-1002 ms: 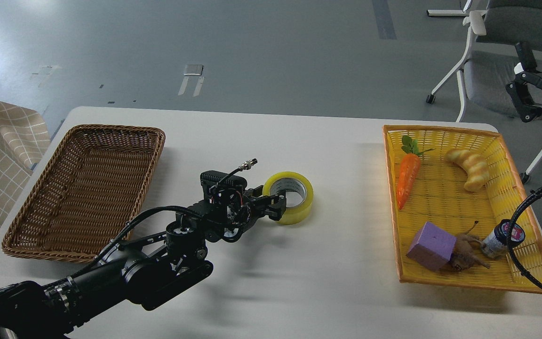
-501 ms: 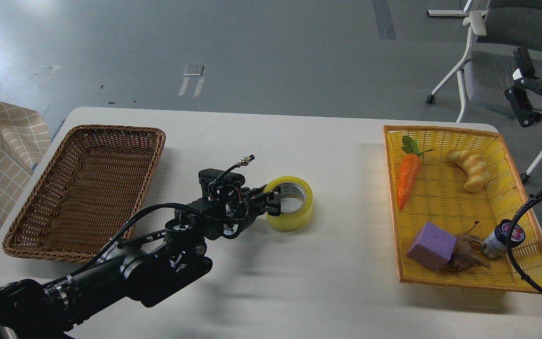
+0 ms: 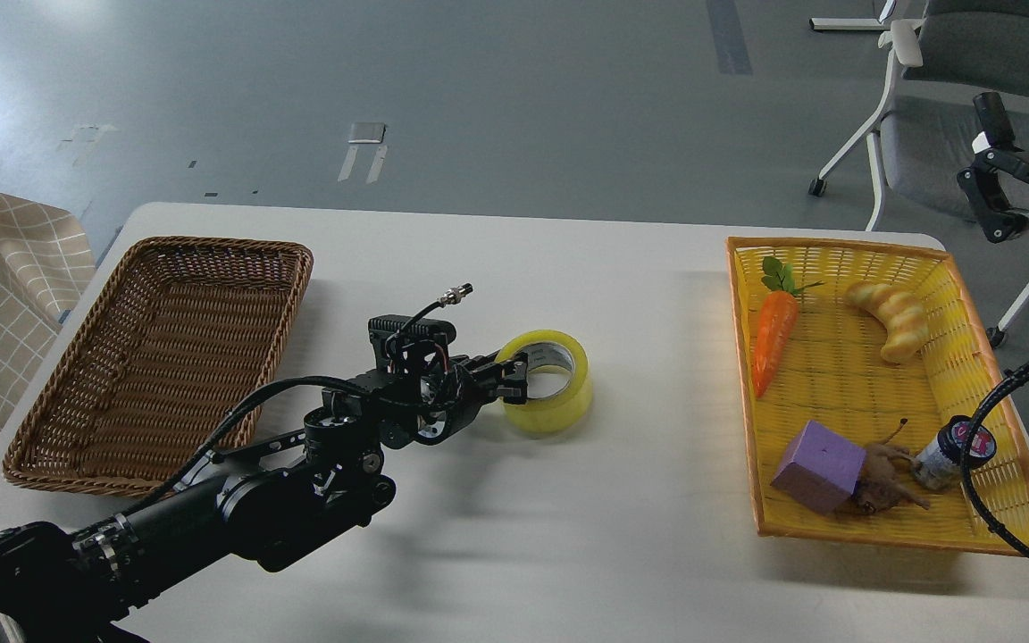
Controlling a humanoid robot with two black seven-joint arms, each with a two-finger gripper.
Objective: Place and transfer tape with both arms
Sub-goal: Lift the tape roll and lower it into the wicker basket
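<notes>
The tape, a yellow translucent roll with a pale core, is at the middle of the white table, lying with its hole facing up. My left gripper reaches in from the lower left and is shut on the roll's left wall, with one finger inside the ring and one outside. I cannot tell whether the roll touches the table. My right gripper hangs off the table's far right edge, above the floor by a chair, open and empty.
An empty brown wicker basket stands at the left. A yellow basket at the right holds a carrot, a bread roll, a purple block, a small jar and a brown toy. A black cable arcs over its right rim.
My left gripper has drawn back slightly to the left with the tape in it, and its jaws have closed further. The right gripper has shifted a little downward.
</notes>
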